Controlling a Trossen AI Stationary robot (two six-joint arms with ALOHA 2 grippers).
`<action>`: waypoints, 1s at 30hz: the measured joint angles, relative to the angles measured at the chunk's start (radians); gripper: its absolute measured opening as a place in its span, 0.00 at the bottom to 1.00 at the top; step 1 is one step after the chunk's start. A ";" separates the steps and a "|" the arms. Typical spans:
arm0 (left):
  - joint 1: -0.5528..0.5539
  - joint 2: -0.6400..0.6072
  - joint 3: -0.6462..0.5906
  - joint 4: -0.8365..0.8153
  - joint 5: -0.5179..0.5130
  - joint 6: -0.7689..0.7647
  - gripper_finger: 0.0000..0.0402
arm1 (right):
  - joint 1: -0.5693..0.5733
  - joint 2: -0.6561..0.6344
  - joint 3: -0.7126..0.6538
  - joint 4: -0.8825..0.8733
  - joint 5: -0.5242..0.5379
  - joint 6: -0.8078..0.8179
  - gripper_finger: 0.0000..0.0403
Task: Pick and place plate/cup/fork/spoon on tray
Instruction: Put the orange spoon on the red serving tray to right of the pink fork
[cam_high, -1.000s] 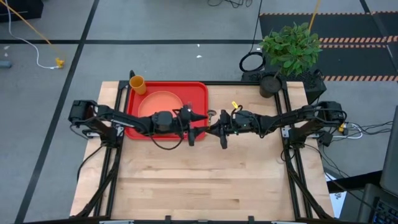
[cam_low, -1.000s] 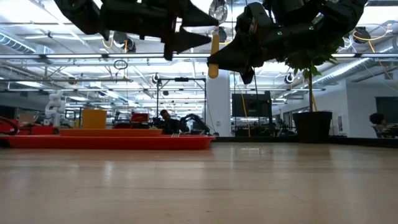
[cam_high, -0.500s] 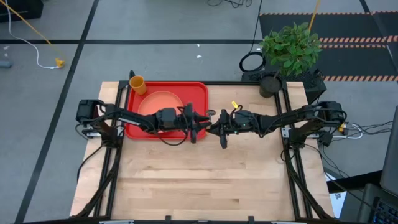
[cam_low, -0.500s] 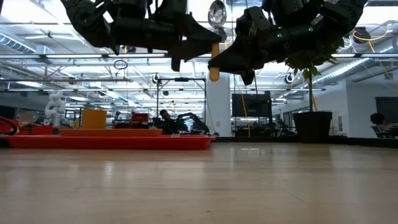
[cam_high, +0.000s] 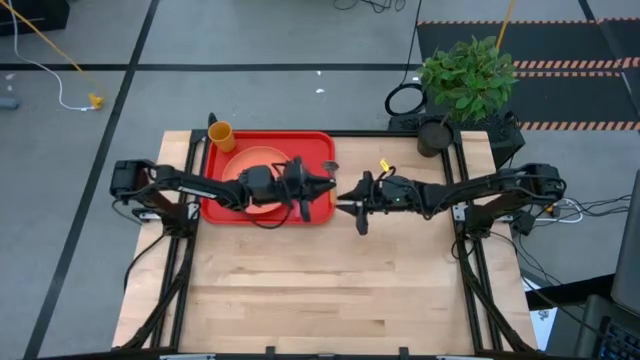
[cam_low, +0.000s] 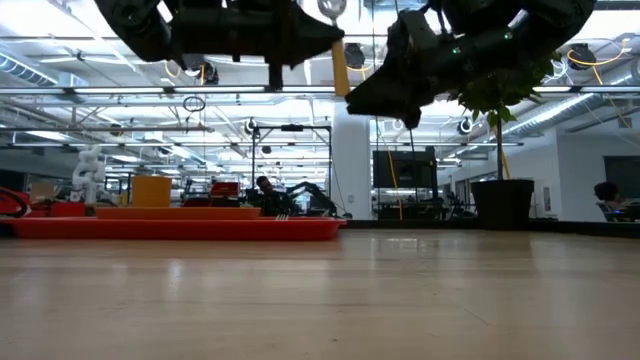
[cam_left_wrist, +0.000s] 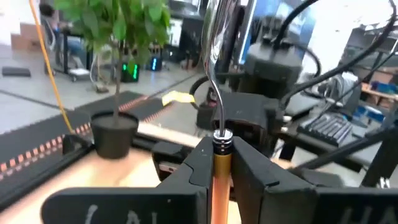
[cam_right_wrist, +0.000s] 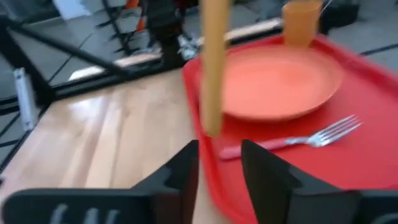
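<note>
Above the right rim of the tray (cam_high: 318, 145), the left gripper (cam_left_wrist: 221, 149) has its jaws clamped on the orange handle of the spoon (cam_left_wrist: 221, 186), close to where the metal stem begins. The silver bowl stands clear beyond the jaws. Facing it, just beside it over the table (cam_right_wrist: 112, 143), the right gripper (cam_right_wrist: 219, 148) has its jaws apart, with the spoon's handle hanging free in front of them.

The spoon looks light and stiff, with a smooth metal end that would likely slip. The handle seems the better place to hold it, and a grip this near the stem leaves most of the handle free to swing, so I would lower it slowly.

On the tray lie the plate (cam_right_wrist: 273, 81) and, beside it, the fork (cam_right_wrist: 292, 142). The cup (cam_high: 221, 134) stands at the tray's far left corner, and whether it is inside the rim or just outside is hard to tell. From above, the left arm covers part of the plate. In the low view the tray's rim hides the fork
</note>
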 joint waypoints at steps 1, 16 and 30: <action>0.000 -0.010 0.000 0.001 -0.002 0.003 0.09 | 0.000 -0.015 0.000 -0.005 0.010 -0.010 0.31; -0.007 0.023 0.000 0.051 -0.012 -0.002 0.09 | 0.027 -0.008 0.000 0.051 0.078 -0.039 0.33; -0.007 0.021 -0.018 0.098 -0.008 0.014 0.10 | 0.027 -0.009 0.000 0.095 0.074 -0.071 0.05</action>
